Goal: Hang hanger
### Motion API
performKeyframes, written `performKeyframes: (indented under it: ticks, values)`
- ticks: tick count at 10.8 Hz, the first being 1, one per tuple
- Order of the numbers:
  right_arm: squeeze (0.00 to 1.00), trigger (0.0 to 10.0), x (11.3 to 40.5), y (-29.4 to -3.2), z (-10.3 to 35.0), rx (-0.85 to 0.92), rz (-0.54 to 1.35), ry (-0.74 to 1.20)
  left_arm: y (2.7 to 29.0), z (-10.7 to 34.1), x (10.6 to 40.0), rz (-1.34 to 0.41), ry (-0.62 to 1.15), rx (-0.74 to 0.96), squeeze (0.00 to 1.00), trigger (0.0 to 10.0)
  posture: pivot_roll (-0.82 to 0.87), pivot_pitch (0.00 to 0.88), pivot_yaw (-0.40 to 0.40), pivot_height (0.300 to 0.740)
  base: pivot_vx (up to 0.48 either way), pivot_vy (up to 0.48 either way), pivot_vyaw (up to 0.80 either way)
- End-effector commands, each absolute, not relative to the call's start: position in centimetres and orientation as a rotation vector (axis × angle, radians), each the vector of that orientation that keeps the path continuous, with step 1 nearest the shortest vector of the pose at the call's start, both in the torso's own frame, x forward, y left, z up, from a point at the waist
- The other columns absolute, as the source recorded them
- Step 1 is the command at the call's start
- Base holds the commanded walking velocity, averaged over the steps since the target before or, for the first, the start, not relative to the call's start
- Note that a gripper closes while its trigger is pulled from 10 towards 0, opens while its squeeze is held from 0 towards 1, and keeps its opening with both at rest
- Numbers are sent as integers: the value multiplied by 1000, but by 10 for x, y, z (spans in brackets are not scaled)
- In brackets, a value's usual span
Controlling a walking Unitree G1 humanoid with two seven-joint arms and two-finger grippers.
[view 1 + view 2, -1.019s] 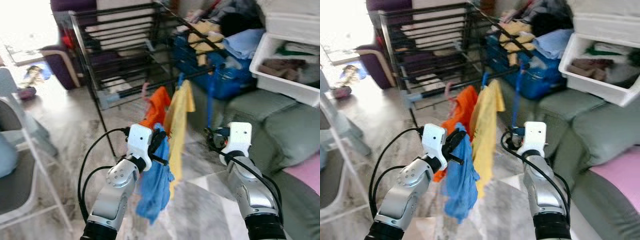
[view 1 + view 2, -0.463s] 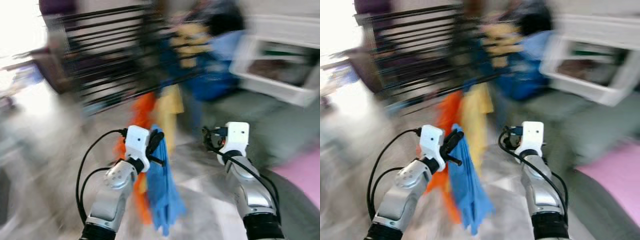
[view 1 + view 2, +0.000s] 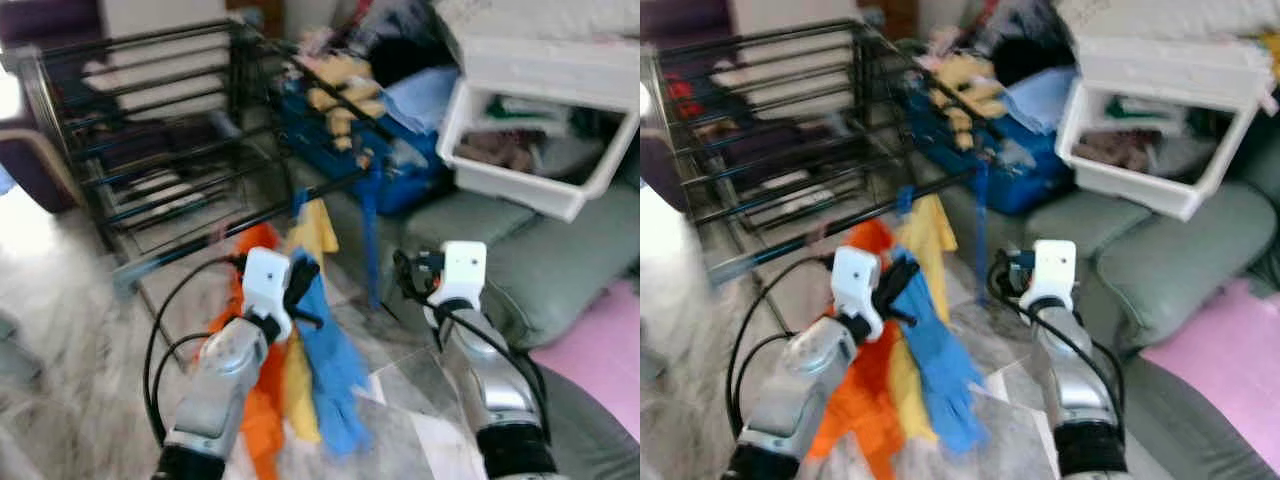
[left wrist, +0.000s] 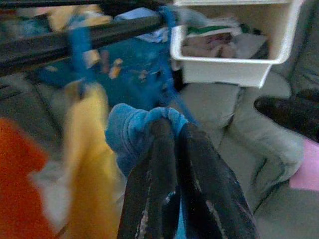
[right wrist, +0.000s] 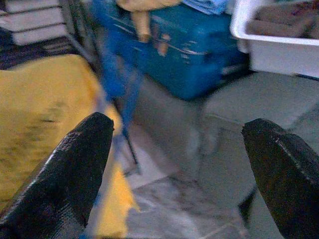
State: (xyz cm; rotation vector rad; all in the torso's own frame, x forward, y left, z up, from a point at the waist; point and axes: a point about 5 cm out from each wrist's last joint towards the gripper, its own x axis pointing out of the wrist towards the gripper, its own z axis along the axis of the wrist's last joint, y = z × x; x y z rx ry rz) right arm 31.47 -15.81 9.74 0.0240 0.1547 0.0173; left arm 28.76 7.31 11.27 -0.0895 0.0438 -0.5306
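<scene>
Blue cloth now swings out rightward, limp and light, pinched at its top fold by left gripper; right gripper spread, empty.

You've got a black drying rack upper left, standing on the pale marble floor. Yellow cloth and orange cloth hang off its front rail at centre frame.
</scene>
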Motion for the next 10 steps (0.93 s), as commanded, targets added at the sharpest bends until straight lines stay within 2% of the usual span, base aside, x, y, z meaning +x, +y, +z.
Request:
performKeyframes:
  ticks: [1, 4, 8, 10]
  values:
    - [0, 10000, 314, -165, 96, 21, -2, 162, 68, 117, 286, -550, 28, -95, 0, 10000, -162, 0, 21, 740, 0, 0, 0]
    - [0, 10000, 313, -161, 93, 27, 32, 181, 67, 117, 286, -552, 26, -89, 0, 10000, -163, 0, 21, 740, 0, 0, 0]
    - [0, 10000, 308, -138, 86, 87, 206, 237, 67, 116, 286, -549, 29, -77, 0, 10000, -162, 0, 23, 740, 0, 0, 0]
    - [0, 10000, 312, -134, 88, 28, 269, 236, 67, 116, 286, -547, 32, -70, 0, 10000, -157, 0, 22, 740, 0, 0, 234]
